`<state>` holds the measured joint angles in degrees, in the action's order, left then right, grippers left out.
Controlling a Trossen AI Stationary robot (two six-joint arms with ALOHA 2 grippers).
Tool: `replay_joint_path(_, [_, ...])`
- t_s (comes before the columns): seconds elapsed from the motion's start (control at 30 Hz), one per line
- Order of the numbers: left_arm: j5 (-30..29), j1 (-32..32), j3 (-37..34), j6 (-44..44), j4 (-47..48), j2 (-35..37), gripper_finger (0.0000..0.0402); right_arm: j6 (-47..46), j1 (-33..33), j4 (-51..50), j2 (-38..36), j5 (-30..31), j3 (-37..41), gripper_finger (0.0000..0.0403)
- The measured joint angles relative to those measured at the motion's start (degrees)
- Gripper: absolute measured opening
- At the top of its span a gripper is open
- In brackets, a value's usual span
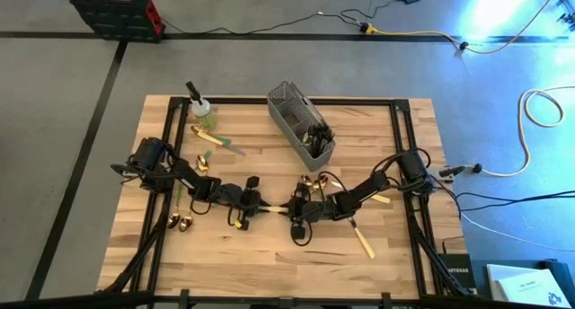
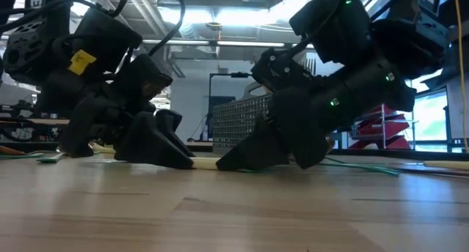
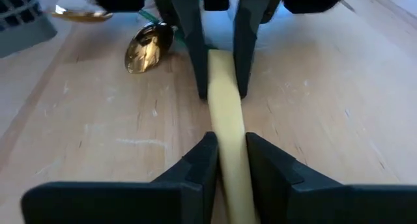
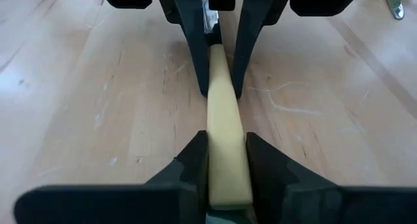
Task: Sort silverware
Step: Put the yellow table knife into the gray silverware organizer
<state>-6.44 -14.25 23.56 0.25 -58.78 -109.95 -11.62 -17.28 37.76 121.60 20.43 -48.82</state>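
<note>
Both arms meet mid-table over one cream handle

The table (image 1: 269,264) carries the mesh caddy (image 1: 301,128) at the back; the left gripper (image 3: 229,160) and right gripper (image 4: 227,160) face each other, both pinching the cream handle (image 4: 225,136) low over the wood. One should let go before the other lifts, I judge, or they'll fight. A gold spoon (image 3: 147,47) and other silverware (image 1: 184,221) lie nearby, clear of the handoff
</note>
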Motion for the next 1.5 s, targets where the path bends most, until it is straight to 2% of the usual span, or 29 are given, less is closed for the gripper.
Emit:
replay_joint_path(0.1, [1.02,0.08,0.03,-2.24,0.40,1.79,0.0063,-0.06,0.00,1.77,0.04,0.28,0.04,0.0057])
replay_joint_path(0.2, [4.78,0.06,-0.05,-4.66,0.63,5.20,0.0063,0.09,-0.17,3.12,0.12,0.00,0.04,0.0057])
replay_joint_path(0.33, [10.47,-0.30,0.27,-5.64,-1.00,12.31,0.0063,-0.10,0.07,1.98,-1.04,1.08,0.17,0.0057])
replay_joint_path(0.47, [11.35,-0.30,0.20,-4.31,-0.49,20.76,0.0063,-1.67,0.06,-1.58,-3.47,3.21,0.28,0.0057])
replay_joint_path(0.57, [14.95,-0.81,0.30,-3.86,0.29,26.52,0.0063,-3.30,-0.06,-3.60,-5.89,3.95,0.28,0.0057])
replay_joint_path(0.8, [26.29,-2.91,0.27,-3.19,5.12,36.32,0.0063,-4.92,-3.54,-8.22,-12.45,14.07,0.19,0.0057])
replay_joint_path(0.97, [26.70,-4.32,0.27,-2.09,10.91,40.72,0.0063,-4.78,-7.01,-10.35,-17.65,25.65,0.11,0.0057])
replay_joint_path(1.1, [26.65,-5.00,0.29,-1.04,16.14,41.27,0.0063,-3.06,-9.69,-9.90,-20.83,34.68,0.09,0.0057])
replay_joint_path(1.17, [24.07,-5.04,0.28,-1.28,19.16,40.58,0.0063,-2.25,-10.81,-9.21,-21.41,38.62,0.07,0.0057])
replay_joint_path(1.27, [14.57,-5.04,0.27,-7.05,22.72,39.46,0.0063,2.61,-12.47,-9.72,-21.49,42.87,-1.80,0.0057])
replay_joint_path(1.3, [13.10,-4.95,0.27,-8.26,23.23,39.08,0.0066,4.92,-12.95,-9.77,-21.51,43.41,-2.62,0.0057])
replay_joint_path(1.37, [12.46,-4.95,0.25,-9.84,22.50,38.62,0.0076,10.95,-14.11,-9.53,-21.59,44.92,-3.97,0.0057])
replay_joint_path(1.5, [11.75,-5.25,0.28,-13.41,18.84,38.60,0.0114,17.91,-15.63,-9.16,-21.59,52.13,-6.72,0.0057])
